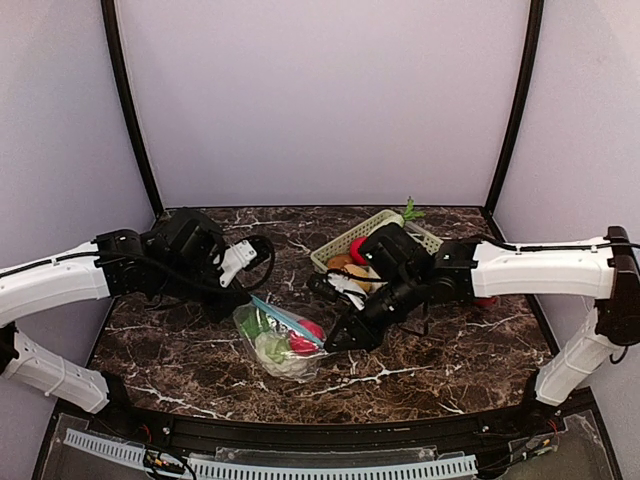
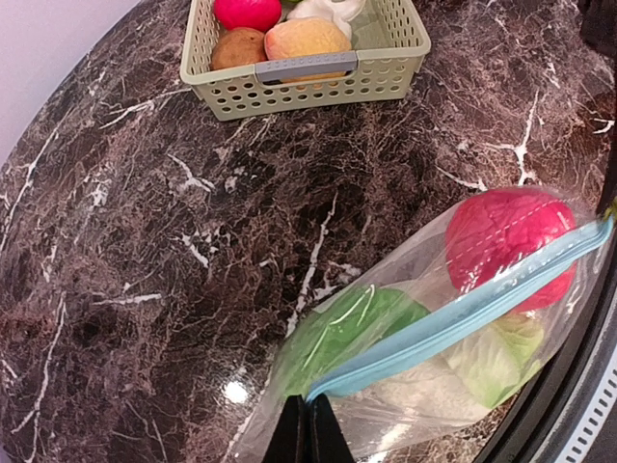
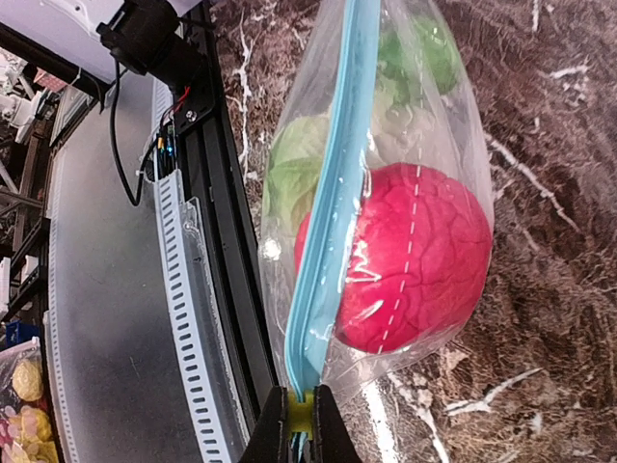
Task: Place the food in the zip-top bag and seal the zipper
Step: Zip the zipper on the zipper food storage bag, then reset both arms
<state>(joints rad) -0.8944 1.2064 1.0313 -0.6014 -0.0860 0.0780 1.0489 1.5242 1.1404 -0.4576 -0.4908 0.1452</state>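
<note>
Marble-patterned dark table [image 1: 450, 340], white veins. One zip-top bag [image 1: 280, 340] lies on it near the front edge, between the two arms.

Bag contents, counted from both wrist views, three pieces:
- one bumpy red fruit [image 3: 415, 256] at the end nearest the right arm
- one dark green vegetable [image 2: 342, 333] at the opposite end
- one Chinese cabbage, white with pale green leaves, between them and low in the bag

One blue zipper [image 2: 463, 318] runs the length of the bag mouth. It reads as a single flat band in both wrist views; cannot tell if it is pressed fully closed.

Left gripper [image 2: 307, 424]: jaws clenched together, pinching the bag corner at one end of the zipper. Right gripper [image 3: 294, 420]: jaws clamped on the other end of the zipper strip, with the blue band running straight up from between the fingers. The bag hangs stretched between the two grips, its belly resting on the table.

One pale green lattice basket [image 2: 308, 95] stands behind the bag, well apart from it. Four pieces are visible inside from the left wrist:
- one red fruit [image 2: 248, 12]
- one brown potato [image 2: 238, 46]
- one peach-coloured fruit [image 2: 307, 39]
- one white piece [image 2: 323, 8], cut off by the frame edge

One green leafy sprig [image 1: 410, 210] pokes up at the basket's far end in the top view.
</note>
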